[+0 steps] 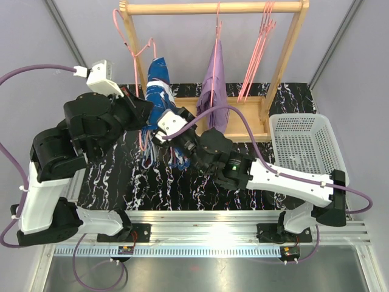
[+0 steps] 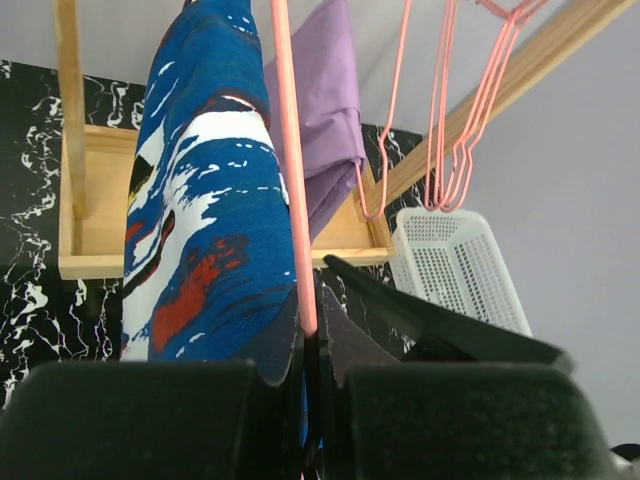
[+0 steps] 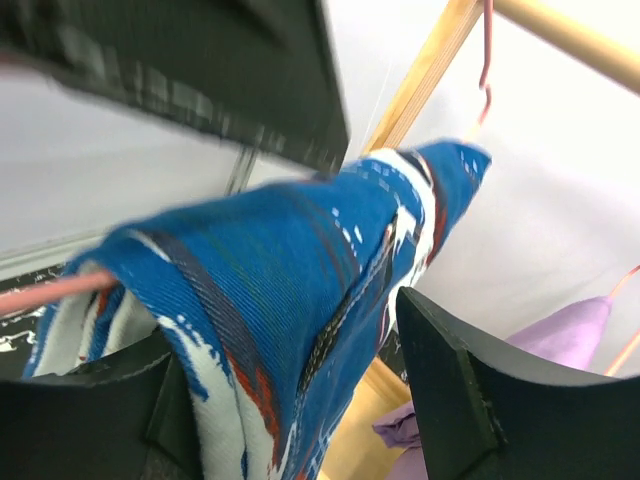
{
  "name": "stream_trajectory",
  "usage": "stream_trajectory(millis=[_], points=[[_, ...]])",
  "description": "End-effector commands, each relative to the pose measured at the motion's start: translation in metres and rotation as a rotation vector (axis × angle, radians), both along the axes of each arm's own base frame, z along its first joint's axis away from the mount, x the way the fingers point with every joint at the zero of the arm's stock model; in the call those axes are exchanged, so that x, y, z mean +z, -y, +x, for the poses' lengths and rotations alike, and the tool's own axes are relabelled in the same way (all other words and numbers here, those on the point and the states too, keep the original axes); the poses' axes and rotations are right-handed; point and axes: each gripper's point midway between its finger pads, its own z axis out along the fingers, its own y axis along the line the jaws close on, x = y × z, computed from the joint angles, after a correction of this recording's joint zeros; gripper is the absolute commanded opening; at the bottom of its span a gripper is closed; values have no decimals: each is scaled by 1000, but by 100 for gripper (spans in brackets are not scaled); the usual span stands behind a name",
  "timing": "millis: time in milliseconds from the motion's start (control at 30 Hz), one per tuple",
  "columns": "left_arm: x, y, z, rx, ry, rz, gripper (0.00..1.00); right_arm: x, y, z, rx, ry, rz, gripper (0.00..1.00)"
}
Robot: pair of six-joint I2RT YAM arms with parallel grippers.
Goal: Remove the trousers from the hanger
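Observation:
The blue patterned trousers point(image 1: 157, 91) hang over a pink hanger point(image 1: 143, 52) that is off the rail, at the left of the wooden rack point(image 1: 213, 7). My left gripper point(image 1: 141, 118) is shut on that hanger's pink rod point(image 2: 290, 180), beside the blue cloth point(image 2: 200, 230). My right gripper point(image 1: 167, 135) is open with the blue trousers point(image 3: 280, 290) between its jaws; the gripper point(image 3: 290, 350) has a gap at its right finger point(image 3: 450, 390). The hanger rod point(image 3: 50, 290) sticks out at the left. The lilac trousers point(image 1: 216, 91) hang on a second hanger on the rail.
Several empty pink hangers point(image 1: 255, 55) hang at the rail's right end. A white mesh basket point(image 1: 301, 143) stands at the right on the black marbled table point(image 1: 121, 182). The rack's wooden base point(image 1: 243, 115) lies behind both grippers.

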Motion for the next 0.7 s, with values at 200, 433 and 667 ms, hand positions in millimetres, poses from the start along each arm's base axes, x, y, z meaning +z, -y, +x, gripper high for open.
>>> stream_trajectory(millis=[200, 433, 667], points=[[27, 24, -3, -118, 101, -52, 0, 50, 21, -9, 29, 50, 100, 69], [21, 29, -1, -131, 88, -24, 0, 55, 20, -4, 0, 66, 94, 41], [-14, 29, 2, -116, 35, 39, 0, 96, 57, -3, -88, 90, 254, 0]])
